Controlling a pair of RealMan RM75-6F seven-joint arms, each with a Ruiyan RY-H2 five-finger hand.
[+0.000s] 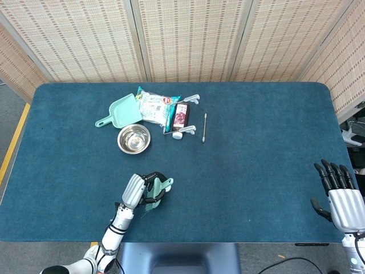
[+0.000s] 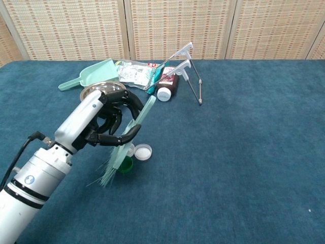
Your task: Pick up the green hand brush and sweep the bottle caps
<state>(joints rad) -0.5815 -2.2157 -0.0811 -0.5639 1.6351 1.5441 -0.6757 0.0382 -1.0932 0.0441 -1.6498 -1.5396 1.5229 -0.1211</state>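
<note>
My left hand (image 1: 142,192) (image 2: 104,122) grips the green hand brush (image 2: 127,140) (image 1: 158,191) by its handle, bristles slanting down to the cloth. The brush sits right over the bottle caps. In the chest view a white cap (image 2: 142,151) shows just right of the bristles, a green cap (image 2: 125,164) peeks out beside them, and another white one is mostly hidden behind the brush. In the head view the hand and brush cover all the caps. My right hand (image 1: 340,197) hangs open at the table's near right edge, holding nothing.
Toward the back left lie a green dustpan (image 1: 118,112) (image 2: 89,76), a steel bowl (image 1: 134,138), a snack packet (image 1: 154,106), a dark bottle (image 1: 180,116) (image 2: 167,88) and a thin metal tool (image 1: 203,127). The table's near edge (image 1: 188,241) is close below the left hand.
</note>
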